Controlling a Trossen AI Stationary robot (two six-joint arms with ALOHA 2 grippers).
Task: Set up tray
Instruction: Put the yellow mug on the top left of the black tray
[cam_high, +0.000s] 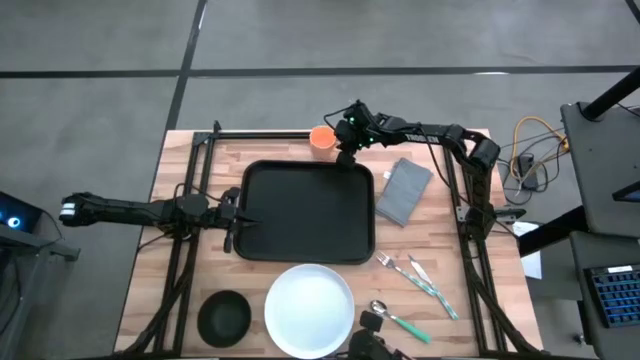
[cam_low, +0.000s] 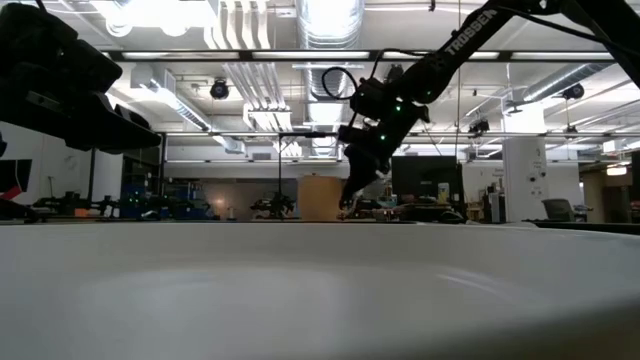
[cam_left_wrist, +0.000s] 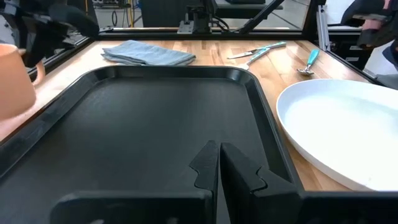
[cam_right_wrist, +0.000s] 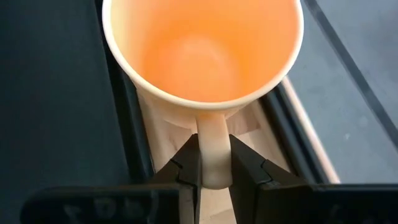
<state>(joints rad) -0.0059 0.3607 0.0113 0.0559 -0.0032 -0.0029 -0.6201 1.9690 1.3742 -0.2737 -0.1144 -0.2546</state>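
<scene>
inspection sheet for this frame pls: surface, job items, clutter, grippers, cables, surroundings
Surface: wooden table, inside a black frame.
Job's things: black tray, nothing on it; orange mug beside its far edge; white plate, black bowl, grey cloth, fork and knife, spoon on the table around the tray.
Clutter: nothing seen.
Grippers: right gripper closed on the mug's handle; left gripper closed at the tray's left rim, holding nothing.
Cables: loose bundle off the table's right side.
Surroundings: workshop room beyond; no people seen.
</scene>
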